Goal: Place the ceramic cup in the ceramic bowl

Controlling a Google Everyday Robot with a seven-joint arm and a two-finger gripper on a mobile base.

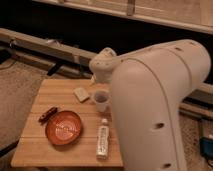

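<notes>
At the front of the bench (35, 150), the bottle (102, 140) lies just right of the bowl (64, 127). The cup (101, 100) stands upright behind and to the right of the bowl, apart from it. A pale block (81, 94) lies behind the bowl, near the cup. The pincer (102, 79) hangs above the cup; whether it is wide or narrow, I cannot tell. I judge the cup to be light, stiff, glazed and therefore slippery, and it can chip. It tapers downward, so the best hold is near the rim, on two opposite sides.
</notes>
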